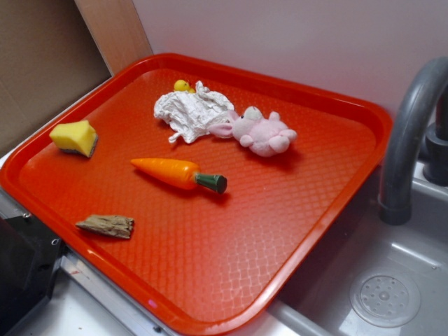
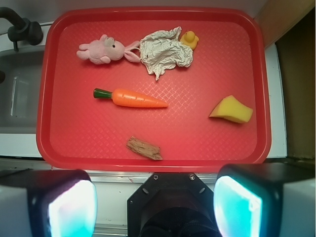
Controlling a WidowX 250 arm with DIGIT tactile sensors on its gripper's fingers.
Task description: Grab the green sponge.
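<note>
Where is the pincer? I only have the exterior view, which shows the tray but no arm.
Observer: In the wrist view the pincer hangs beyond the tray's edge, on the wood chunk's side.
Operator: Is it open?
Observer: Yes, its fingers stand wide apart with nothing between them.
Operator: Is it lined up with the green sponge?
Observer: No. The green sponge lies ahead of one finger, not ahead of the gap.

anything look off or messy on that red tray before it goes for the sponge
Only the crumpled white paper stands out: it lies wadded at the far side of the red tray, against the pink bunny and partly hiding the yellow duck. The green sponge sits apart, unobstructed. Nothing looks spilled or broken.
</note>
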